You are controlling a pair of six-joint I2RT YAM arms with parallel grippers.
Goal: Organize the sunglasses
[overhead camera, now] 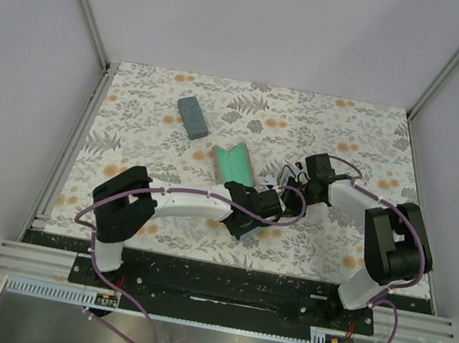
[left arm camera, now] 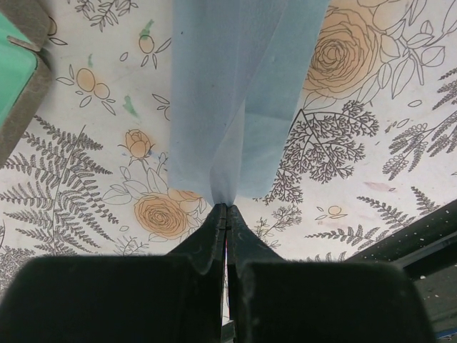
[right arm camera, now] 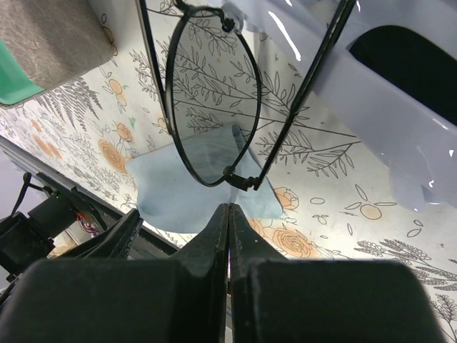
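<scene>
The sunglasses, thin black frame with see-through lenses, hang just beyond my right gripper. That gripper is shut, and the frame's hinge corner sits right at its tips. My left gripper is shut on the edge of a light blue cloth, which spreads away from its tips over the floral table. In the top view both grippers meet at mid-table, the left gripper just below the right gripper. The cloth also shows behind the lens.
An open case with a green lining lies just left of the grippers. It shows again as the open case at the upper left of the left wrist view. A closed slate-blue case lies farther back left. A pale, glossy object is close to the glasses.
</scene>
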